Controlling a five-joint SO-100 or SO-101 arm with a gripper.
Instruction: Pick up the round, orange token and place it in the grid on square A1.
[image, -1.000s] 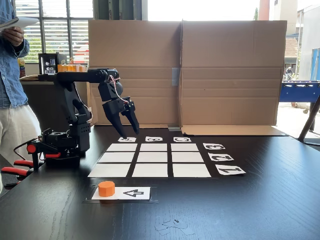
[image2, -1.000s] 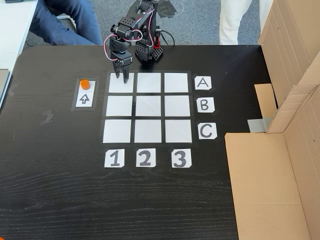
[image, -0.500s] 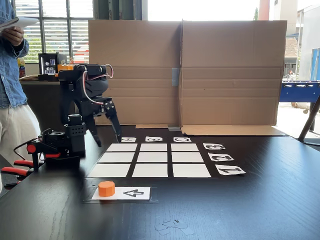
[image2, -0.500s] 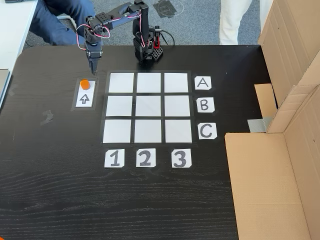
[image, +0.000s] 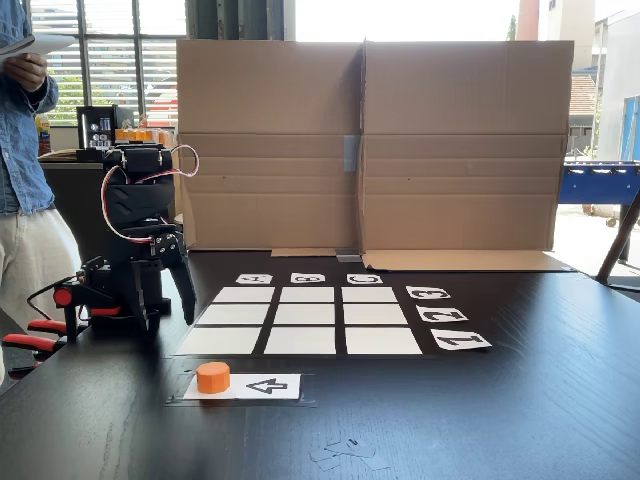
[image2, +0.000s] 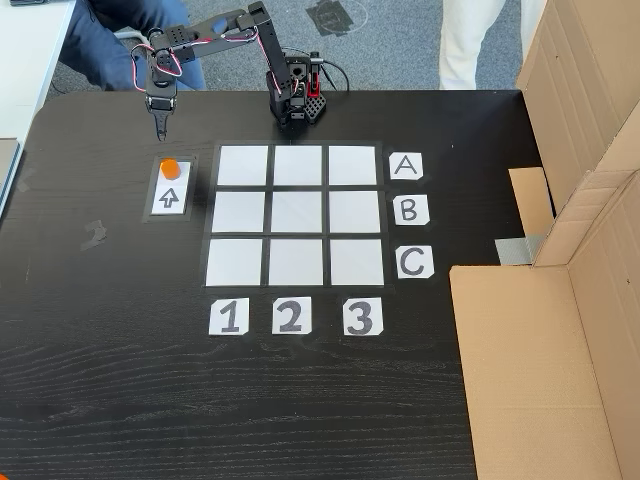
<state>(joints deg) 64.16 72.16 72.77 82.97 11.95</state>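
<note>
The token (image2: 170, 166) sits upright on the upper end of the white arrow card (image2: 169, 197), just beside the left edge of the grid (image2: 295, 215) in the top-down fixed view; in the side-on fixed view it stands at the card's left end (image: 213, 377), in front of the grid's near row. Nothing touches it yet. Square A1 (image2: 243, 165), the corner where row A meets column 1, lies just to the right of the token in the top-down view, so we judge the carry will be short once we have a hold.

The gripper (image2: 160, 128) hangs above the bare bench (image2: 110, 340), a little beyond the token's far side, pointing down. Its fingers look spread a little in the side-on view (image: 172, 300), with nothing between them.

We are in the reach step. To do it well, we should bring the fingers back over the token until it is centred between them, make sure the gap is wider than the token, and come straight down so neither finger tips it or drags the card. We should close low on the token's side wall, then lift before swinging over to A1
</note>
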